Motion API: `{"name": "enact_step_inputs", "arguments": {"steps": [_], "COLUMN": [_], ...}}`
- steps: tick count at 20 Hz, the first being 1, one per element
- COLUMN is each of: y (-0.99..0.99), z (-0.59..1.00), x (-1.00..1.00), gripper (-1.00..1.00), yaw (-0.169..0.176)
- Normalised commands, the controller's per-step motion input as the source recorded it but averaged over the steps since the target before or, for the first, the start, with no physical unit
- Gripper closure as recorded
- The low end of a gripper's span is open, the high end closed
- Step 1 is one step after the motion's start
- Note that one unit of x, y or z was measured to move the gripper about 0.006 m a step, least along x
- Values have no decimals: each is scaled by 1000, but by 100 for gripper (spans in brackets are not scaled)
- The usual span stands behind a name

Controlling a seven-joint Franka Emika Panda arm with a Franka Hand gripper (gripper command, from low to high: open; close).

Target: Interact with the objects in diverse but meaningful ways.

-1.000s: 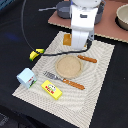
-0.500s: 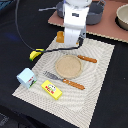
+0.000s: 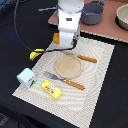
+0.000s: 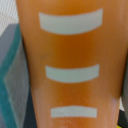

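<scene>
One item, the loaf (image 4: 70, 65), is sitting in the closed end effector (image 3: 65, 42); banana (image 3: 36, 54) and box (image 3: 52, 90) are waiting untouched

One robot arm stands in the upper middle of the exterior view, with one pincer (image 3: 66, 42) at its lower end. One golden-brown bread loaf (image 4: 70, 60) fills the wrist view, scored with three pale stripes; a corner of it shows orange beside the arm in the exterior view. One striped placemat (image 3: 100, 75) covers the middle of the frame. On it sit one round tan plate (image 3: 68, 66), one wooden-handled knife (image 3: 86, 59), one wooden-handled fork (image 3: 65, 81) and one yellow box with a red label (image 3: 51, 90). One small banana (image 3: 36, 53) lies at the left. One pale blue-and-white carton (image 3: 26, 77) sits at the lower left. One grey pot and one cream-coloured bowl appear along the top: the pot at centre right, the bowl at the right edge.
</scene>
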Motion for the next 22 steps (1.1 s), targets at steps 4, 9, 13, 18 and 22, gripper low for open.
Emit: {"name": "enact_step_inputs", "arguments": {"steps": [4,9,13,18,22], "y": [623,387,105,11,95], "z": [-72,-238,-320,-386,-345], "x": [-565,-437,-389,-347,-329], "gripper": [100,100,100,100,100], "yaw": [17,3,0,0,0]}}
